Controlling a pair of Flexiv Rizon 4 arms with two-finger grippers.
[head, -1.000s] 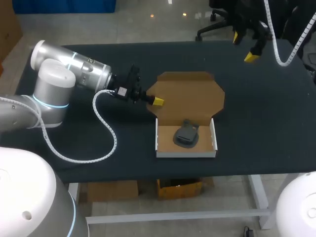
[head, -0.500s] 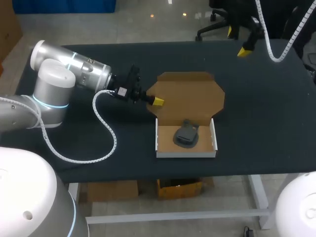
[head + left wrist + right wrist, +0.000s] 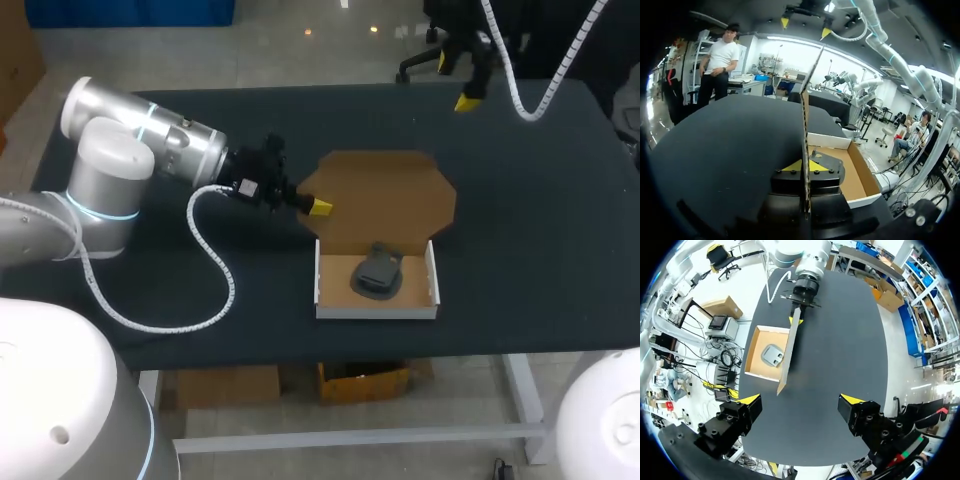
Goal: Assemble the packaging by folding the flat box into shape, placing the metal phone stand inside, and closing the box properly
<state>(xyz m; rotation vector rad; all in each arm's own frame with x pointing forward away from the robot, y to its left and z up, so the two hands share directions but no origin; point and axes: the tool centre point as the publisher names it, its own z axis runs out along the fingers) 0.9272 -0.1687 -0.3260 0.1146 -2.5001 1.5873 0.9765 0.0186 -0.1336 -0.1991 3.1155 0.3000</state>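
Two left fingers [image 3: 819, 166] tight on box lid [image 3: 807, 100]; right fingers [image 3: 749, 400] wide apart, empty.

Silver-white left arm [image 3: 130, 150] wears a blue ring, white coiled cable [image 3: 232, 288], black yellow-tipped hand [image 3: 318, 207].

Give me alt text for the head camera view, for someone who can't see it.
The left gripper, reaching in from the left, has its jaws shut on the left edge of the brown lid; the dark phone stand lies in the box's white tray. The right gripper hangs open above the black table's far side.
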